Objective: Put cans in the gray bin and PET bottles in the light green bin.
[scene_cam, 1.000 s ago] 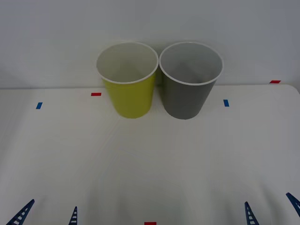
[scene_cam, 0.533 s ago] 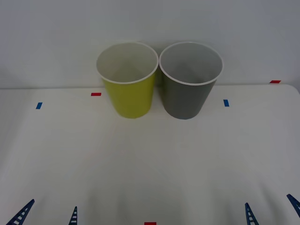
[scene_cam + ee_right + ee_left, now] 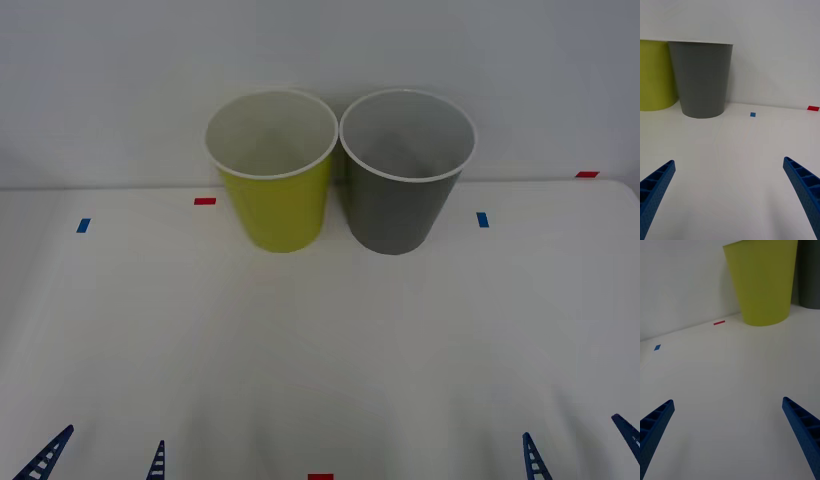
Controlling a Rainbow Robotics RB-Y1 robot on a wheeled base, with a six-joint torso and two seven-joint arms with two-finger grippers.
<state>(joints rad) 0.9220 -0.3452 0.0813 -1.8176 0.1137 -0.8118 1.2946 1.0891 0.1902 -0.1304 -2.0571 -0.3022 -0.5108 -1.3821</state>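
Observation:
The light green bin (image 3: 275, 190) and the gray bin (image 3: 405, 190) stand upright side by side at the far edge of the white table, against the wall. Both have thin white rims and pale insides, and nothing shows inside either from the front. Cans and PET bottles are out of view. My left gripper (image 3: 100, 455) sits open at the near left edge, facing the light green bin (image 3: 762, 281). My right gripper (image 3: 578, 448) sits open at the near right edge, facing the gray bin (image 3: 702, 78). Nothing lies between the fingers of either gripper.
The white table (image 3: 320, 350) stretches bare between the grippers and the bins. Small tape marks lie on it: blue (image 3: 83, 225) and red (image 3: 205, 201) at the left, blue (image 3: 483, 219) and red (image 3: 587, 174) at the right, red (image 3: 320, 477) at the near edge.

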